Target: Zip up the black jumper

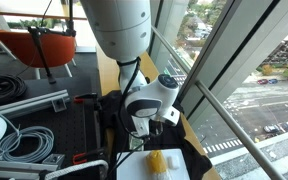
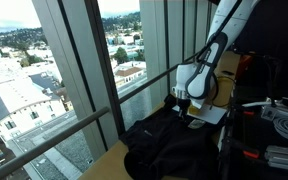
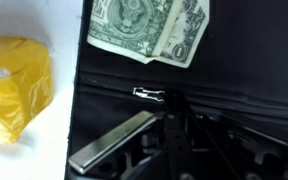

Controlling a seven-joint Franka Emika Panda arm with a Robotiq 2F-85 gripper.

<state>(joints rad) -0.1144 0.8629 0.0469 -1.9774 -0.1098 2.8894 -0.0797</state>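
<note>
Arm low over the desk [image 2: 108, 162] by the window. Gripper [image 1: 142, 124] sits down against the black jumper [image 2: 174, 140], which lies heaped on the desk end nearest the glass and looks to spill slightly over the edge in both exterior views.

Wrist view: the jumper fills most of the frame, and the zip line [image 3: 224, 98] runs across it. A small silver zip pull [image 3: 150, 95] lies flat on the fabric, just beyond the gripper's tip. One metal finger [image 3: 112, 145] shows as a pale bar; the other is lost in dark clutter. The jaws are nearly closed. Something thin is most likely held, and the pull looks free.

A folded dollar bill rests on the jumper just past the zip. A yellow object [image 3: 14, 88] sits on a white sheet [image 3: 62, 130] beside the jumper's edge.

Judged step: jaws just closed by the pull, zipping not yet begun.

Risks:
- The pull is small and flat against the fleece, so the fingers may pinch cloth instead or skate over it.
- The jumper is soft and unanchored, so a tug could drag the whole garment along the desk instead of running the slider.
- Rumpled fabric along the zip may bunch and jam the slider.
- The bill sits close to the zip, so any fabric shift could slide it off.
</note>
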